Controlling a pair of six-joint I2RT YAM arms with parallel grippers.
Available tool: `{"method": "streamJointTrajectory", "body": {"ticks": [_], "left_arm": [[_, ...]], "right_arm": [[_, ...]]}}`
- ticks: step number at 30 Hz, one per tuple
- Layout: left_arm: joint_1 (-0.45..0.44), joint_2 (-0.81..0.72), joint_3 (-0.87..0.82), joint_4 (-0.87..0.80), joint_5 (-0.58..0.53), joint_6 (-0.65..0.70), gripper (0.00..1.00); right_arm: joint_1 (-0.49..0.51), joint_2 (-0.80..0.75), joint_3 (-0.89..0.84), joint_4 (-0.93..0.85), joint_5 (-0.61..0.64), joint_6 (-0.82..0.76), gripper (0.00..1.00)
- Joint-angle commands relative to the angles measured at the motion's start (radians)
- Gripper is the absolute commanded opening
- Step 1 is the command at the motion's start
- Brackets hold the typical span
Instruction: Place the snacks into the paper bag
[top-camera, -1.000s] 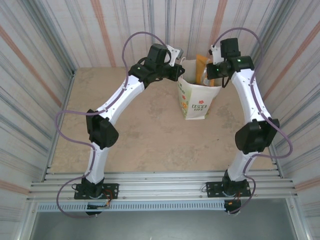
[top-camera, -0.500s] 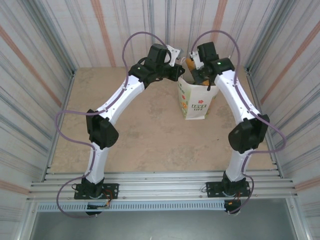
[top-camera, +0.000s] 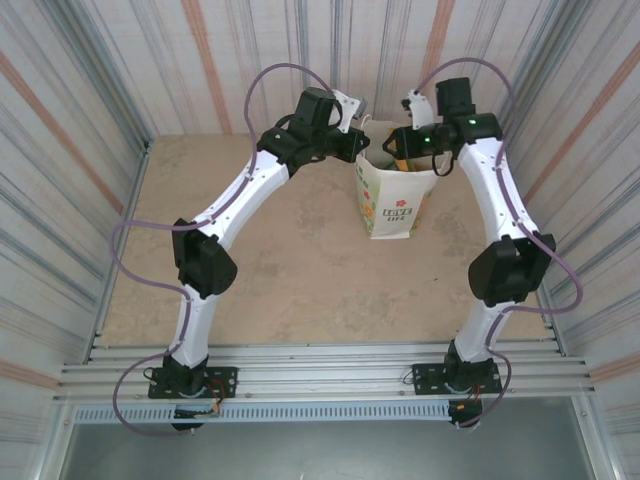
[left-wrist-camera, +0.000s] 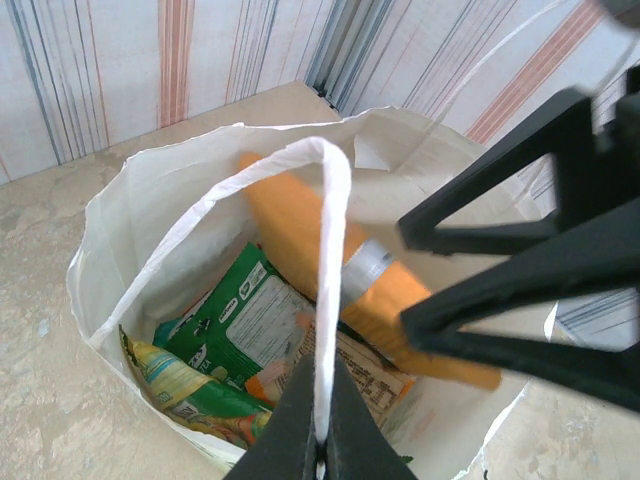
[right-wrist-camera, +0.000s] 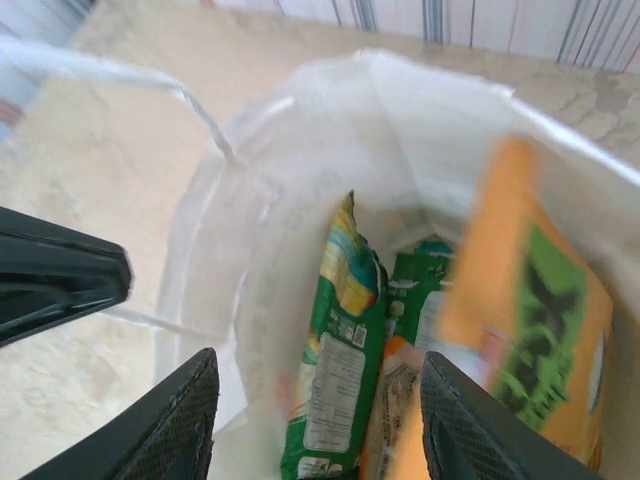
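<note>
Nearest you, both arms rise from the near edge of the table (top-camera: 300, 270) and bend inward toward its far half, the left arm (top-camera: 235, 200) from the left and the right arm (top-camera: 497, 200) from the right. Between their wrists the paper bag (top-camera: 392, 205) stands upright on the tabletop. Its printed front with the green lettering faces you and its mouth is open upward.

Your left gripper (left-wrist-camera: 318, 445) is at the bag's left side, fingers pressed together on the thin white handle (left-wrist-camera: 325, 250). The handle arches from the rim up over the mouth and down into that pinch.

Look into the bag and you see the snacks. A yellow-and-green packet (left-wrist-camera: 175, 385) stands on edge against one wall. A green packet (left-wrist-camera: 250, 320) with a pale printed panel lies just beside it. A long orange packet (left-wrist-camera: 370, 290) leans aslant across the others, blurred in both wrist views.

Your right gripper (right-wrist-camera: 318, 370) hangs over the bag's mouth from the right side, its two fingers about half open above the packets. The orange packet runs close by them. You cannot tell whether either finger touches it.

Beyond the bag, the striped wall (top-camera: 250, 50) closes off the far end of the table.
</note>
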Motion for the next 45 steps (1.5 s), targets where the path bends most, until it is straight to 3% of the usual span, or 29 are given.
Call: {"method": "streamJointTrajectory", "body": {"ticks": [1, 5, 13, 19, 22, 25, 31, 34, 45], "left_arm": [[0.010, -0.032, -0.023, 0.019, 0.006, 0.019, 0.02], [0.012, -0.039, -0.032, 0.019, 0.004, 0.021, 0.02], [0.010, -0.045, -0.042, 0.016, -0.002, 0.025, 0.02], [0.010, -0.041, -0.042, 0.017, 0.002, 0.019, 0.02], [0.011, -0.041, -0.042, 0.016, 0.002, 0.021, 0.02], [0.010, -0.042, -0.043, 0.015, 0.002, 0.023, 0.02], [0.010, -0.041, -0.042, 0.012, -0.002, 0.027, 0.01], [0.009, -0.038, -0.042, 0.015, 0.002, 0.023, 0.01], [0.011, -0.035, -0.042, 0.018, 0.026, 0.018, 0.01]], "right_arm": [[-0.022, -0.055, -0.044, 0.091, -0.092, 0.105, 0.53], [-0.016, -0.016, -0.032, 0.091, -0.010, 0.126, 0.50], [0.053, 0.019, 0.032, -0.017, 0.417, 0.068, 0.53], [0.055, 0.051, 0.047, -0.068, 0.515, 0.071, 0.54], [0.052, 0.095, 0.080, -0.109, 0.494, 0.072, 0.53], [0.039, 0.138, 0.115, -0.139, 0.397, 0.090, 0.51], [0.040, 0.159, 0.121, -0.105, 0.190, 0.103, 0.22], [0.052, 0.173, 0.118, -0.068, 0.090, 0.108, 0.12], [0.098, 0.380, 0.208, -0.103, 0.019, 0.119, 0.09]]}}
